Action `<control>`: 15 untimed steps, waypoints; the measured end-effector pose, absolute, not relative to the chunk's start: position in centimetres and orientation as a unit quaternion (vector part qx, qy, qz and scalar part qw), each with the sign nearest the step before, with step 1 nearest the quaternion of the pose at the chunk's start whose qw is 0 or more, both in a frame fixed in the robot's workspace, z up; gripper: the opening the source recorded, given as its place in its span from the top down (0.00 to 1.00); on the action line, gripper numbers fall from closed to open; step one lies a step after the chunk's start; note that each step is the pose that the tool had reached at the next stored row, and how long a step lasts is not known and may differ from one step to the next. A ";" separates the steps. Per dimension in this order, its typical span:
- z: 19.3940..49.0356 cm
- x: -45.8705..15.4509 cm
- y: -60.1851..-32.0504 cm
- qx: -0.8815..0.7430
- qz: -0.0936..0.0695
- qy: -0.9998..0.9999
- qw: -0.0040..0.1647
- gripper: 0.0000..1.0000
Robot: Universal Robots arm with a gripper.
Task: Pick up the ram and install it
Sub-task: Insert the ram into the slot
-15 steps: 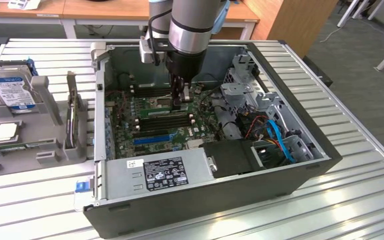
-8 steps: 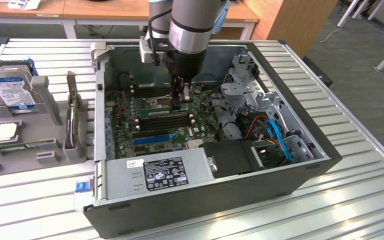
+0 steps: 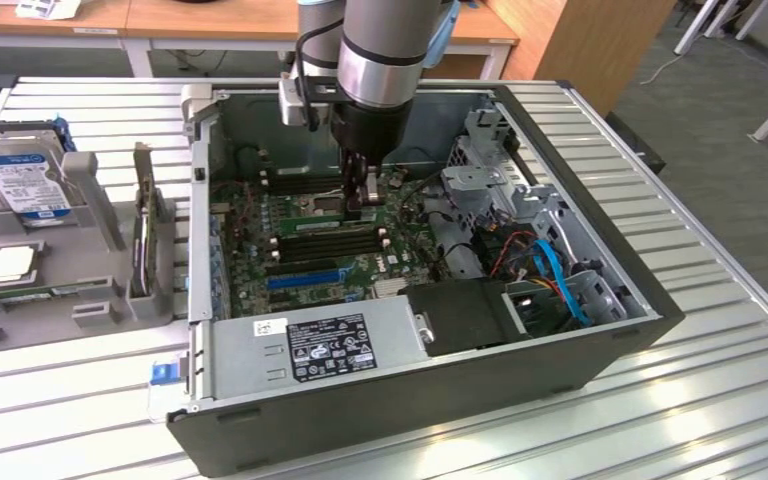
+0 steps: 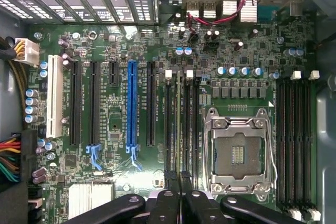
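the fingers (image 4: 167, 207) are pinched together on the ram (image 4: 181, 124), a thin green stick seen edge-on in the wrist view, running straight out from between the black fingertips. the ram lies in line with the black memory slots (image 4: 168, 124), between two of them and just beside the open cpu socket (image 4: 239, 153); whether it is seated in a slot or only held over it cannot be told. farther out on the green motherboard (image 4: 113, 129) stands a long blue expansion slot (image 4: 131, 106), with black slots on either side of it. in the exterior view the gripper (image 3: 364, 195) reaches down into the open computer case (image 3: 424, 410) a little above the middle of the frame, hanging from the grey arm (image 3: 384, 50) that enters at top centre. a grey power supply (image 3: 317, 350) with a black label sits at the lower centre of the case. at the left of the frame a hard drive (image 3: 24, 180) stands in a grey holder, with a dark card (image 3: 151, 235) on edge beside it, all on a slatted metal table (image 3: 718, 390).
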State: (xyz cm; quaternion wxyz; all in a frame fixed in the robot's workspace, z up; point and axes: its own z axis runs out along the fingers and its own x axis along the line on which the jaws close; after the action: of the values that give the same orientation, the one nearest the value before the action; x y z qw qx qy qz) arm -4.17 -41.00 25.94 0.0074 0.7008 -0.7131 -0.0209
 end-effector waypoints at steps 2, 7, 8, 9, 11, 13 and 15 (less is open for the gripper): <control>25.9 -4.2 -41.0 0.701 -0.021 -0.713 0.007 0.88; 25.9 -4.2 -41.0 0.700 -0.021 -0.714 0.007 0.88; 25.9 -4.2 -41.0 0.700 -0.021 -0.714 0.007 0.88; 25.9 -4.2 -41.0 0.700 -0.021 -0.714 0.007 0.88; 25.9 -4.2 -41.0 0.700 -0.021 -0.714 0.007 0.88; 25.9 -4.1 -41.0 0.700 -0.021 -0.714 0.007 0.88; 25.9 -4.1 -41.0 0.700 -0.021 -0.714 0.007 0.88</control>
State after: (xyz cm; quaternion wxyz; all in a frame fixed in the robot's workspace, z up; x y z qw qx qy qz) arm -4.08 -41.01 25.93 0.0073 0.6999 -0.7139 -0.0209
